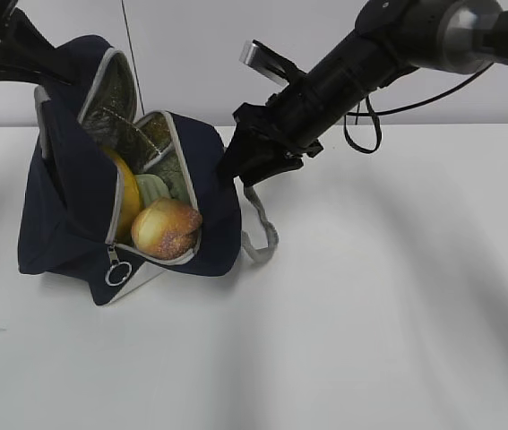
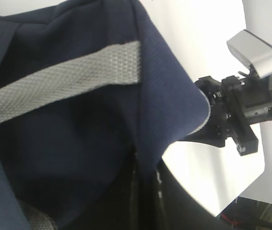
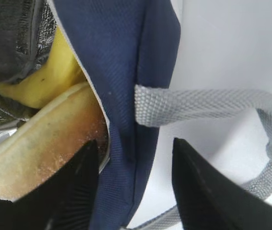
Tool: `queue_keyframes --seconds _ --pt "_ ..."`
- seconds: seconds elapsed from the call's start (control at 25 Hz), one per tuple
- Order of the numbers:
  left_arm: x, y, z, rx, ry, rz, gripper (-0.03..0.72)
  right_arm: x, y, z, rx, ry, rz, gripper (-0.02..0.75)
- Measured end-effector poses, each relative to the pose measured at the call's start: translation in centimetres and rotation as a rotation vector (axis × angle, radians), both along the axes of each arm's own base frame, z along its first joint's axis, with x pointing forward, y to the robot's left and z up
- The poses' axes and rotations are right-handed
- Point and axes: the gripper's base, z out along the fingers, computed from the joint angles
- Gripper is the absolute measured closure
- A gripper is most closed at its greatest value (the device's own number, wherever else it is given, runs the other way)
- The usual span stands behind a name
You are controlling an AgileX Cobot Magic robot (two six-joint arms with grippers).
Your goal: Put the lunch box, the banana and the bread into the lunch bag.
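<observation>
Lunch bag (image 1: 74, 215) open on your surface (image 1: 370, 313), bread (image 1: 166, 227), banana (image 1: 124, 193) and lunch box (image 1: 152, 187) inside, your right gripper (image 3: 136, 191) jaws apart astride its rim, left jaws shut on the rim.

bread (image 1: 166, 228) in lunch bag (image 1: 74, 206) mouth, front; banana (image 1: 126, 193), lunch box (image 1: 152, 187) behind

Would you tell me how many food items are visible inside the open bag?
2: the bread at the lunch bag mouth, the banana behind it. More may be hidden.
</observation>
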Motion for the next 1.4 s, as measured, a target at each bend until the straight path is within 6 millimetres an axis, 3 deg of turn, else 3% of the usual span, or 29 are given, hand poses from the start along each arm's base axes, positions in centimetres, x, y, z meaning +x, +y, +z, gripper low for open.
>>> queue_keyframes --seconds 0.36,0.48,0.72,0.84,1.0,1.2,1.4 --pt "0.0 0.0 0.0 0.001 0.0 0.0 0.705 0.3 0.4 -1.5 0.038 0.04 -0.003 0.349" --pt "0.0 0.0 0.0 0.001 0.0 0.0 0.705 0.3 0.4 -1.4 0.046 0.032 0.004 0.421" --pt "0.0 0.0 0.0 0.001 0.0 0.0 0.705 0.3 0.6 -1.2 0.075 0.01 0.024 0.676" --pt "0.0 0.0 0.0 0.002 0.0 0.0 0.705 0.3 0.7 -1.1 0.094 -0.006 0.037 0.722" --pt "0.0 0.0 0.0 0.002 0.0 0.0 0.705 0.4 0.9 -0.9 0.104 -0.018 0.039 0.727" --pt "0.0 -0.2 0.0 -0.007 0.0 -0.003 0.705 1.1 0.8 1.3 0.078 -0.088 0.039 0.729" --pt "-0.2 -2.4 0.3 -0.042 -0.006 -0.045 0.705 1.7 0.1 4.6 0.032 -0.163 -0.001 0.729"
